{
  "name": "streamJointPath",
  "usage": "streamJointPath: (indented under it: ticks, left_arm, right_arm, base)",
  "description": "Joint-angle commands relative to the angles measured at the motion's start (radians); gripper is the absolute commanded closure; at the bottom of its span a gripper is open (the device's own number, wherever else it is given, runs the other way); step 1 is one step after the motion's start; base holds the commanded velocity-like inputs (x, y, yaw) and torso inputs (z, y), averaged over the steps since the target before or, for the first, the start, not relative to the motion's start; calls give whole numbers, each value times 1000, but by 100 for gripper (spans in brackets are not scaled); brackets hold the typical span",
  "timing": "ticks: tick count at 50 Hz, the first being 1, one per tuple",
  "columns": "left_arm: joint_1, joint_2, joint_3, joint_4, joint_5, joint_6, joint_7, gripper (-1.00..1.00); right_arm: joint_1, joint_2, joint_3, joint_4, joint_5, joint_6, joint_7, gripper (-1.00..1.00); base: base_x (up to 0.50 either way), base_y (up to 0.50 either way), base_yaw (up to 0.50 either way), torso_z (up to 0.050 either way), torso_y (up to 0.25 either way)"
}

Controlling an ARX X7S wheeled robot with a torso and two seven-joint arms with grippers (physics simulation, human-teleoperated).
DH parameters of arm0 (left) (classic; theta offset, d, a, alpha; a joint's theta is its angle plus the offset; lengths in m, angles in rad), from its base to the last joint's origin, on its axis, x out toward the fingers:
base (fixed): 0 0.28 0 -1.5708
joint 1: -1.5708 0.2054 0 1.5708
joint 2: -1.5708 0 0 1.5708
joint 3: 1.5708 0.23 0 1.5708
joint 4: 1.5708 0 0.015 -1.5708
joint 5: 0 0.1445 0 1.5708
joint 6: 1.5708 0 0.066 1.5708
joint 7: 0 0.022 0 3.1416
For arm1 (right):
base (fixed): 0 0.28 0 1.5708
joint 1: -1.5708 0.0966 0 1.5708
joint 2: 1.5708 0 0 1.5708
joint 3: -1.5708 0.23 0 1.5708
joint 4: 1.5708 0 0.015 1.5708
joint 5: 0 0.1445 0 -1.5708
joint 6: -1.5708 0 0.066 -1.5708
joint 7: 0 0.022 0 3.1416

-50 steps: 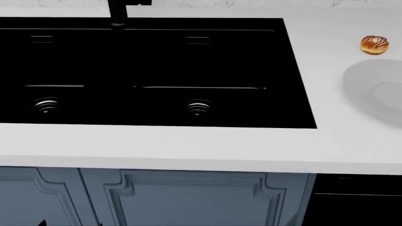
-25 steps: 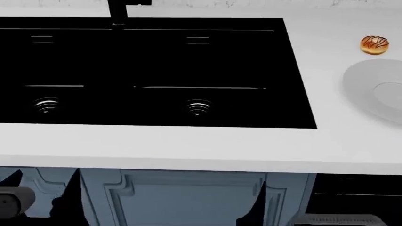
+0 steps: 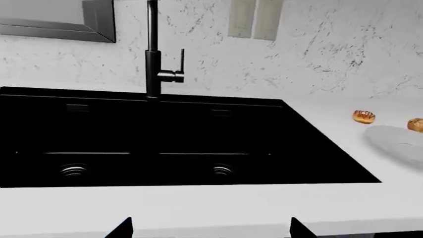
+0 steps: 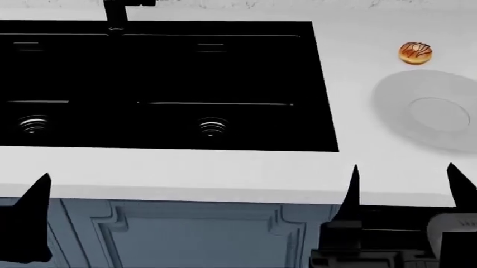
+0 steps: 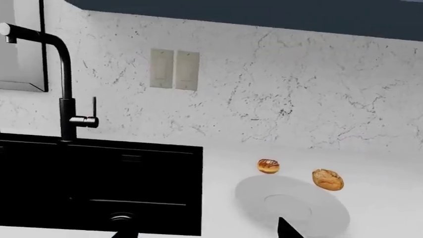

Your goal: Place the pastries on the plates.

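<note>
A golden bun with dark stripes [image 4: 415, 53] lies on the white counter just behind a pale grey plate [image 4: 428, 109]. In the right wrist view the bun [image 5: 268, 166] and a crinkled brown cream puff [image 5: 328, 179] lie at the far rim of that plate [image 5: 290, 206], both off it. The left wrist view shows the bun [image 3: 363, 116], the puff [image 3: 416, 124] and the plate [image 3: 399, 144] far to its right. My right gripper [image 4: 404, 184] stands open at the counter's front edge, in front of the plate. My left gripper [image 3: 211, 230] is open and empty in front of the sink.
A black double sink [image 4: 164, 84] fills the counter's left and middle, with a black faucet [image 3: 153, 54] behind it. A marbled backsplash with a wall outlet [image 5: 174, 69] rises behind. Blue cabinet doors [image 4: 194, 234] lie below the counter edge.
The head view has shifted, so the sink, bun and plate sit further left in it. Both grippers have risen along the cabinet front to the counter's edge.
</note>
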Motion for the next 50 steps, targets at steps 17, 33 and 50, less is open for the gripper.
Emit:
streamJointPath:
  ticks: [17,33,50]
  left_arm:
    - [-40,-71,-10,-9,-216,-34,-155,-100]
    - [-33,-92,10,-17,-244,-4,-186,-100]
    - [-48,-105,44,-26,-252,26,-211,-100]
  right_arm:
    - [-47,89,-9,-18,93,-51,119,-100]
    - [-74,104,-5,-14,102,-80,136,-100]
    - [-82,121,-20,-1,113,-105,146,-100]
  base:
    - [0,-500,0,0,0]
    - [0,-500,0,0,0]
    - [0,-500,0,0,0]
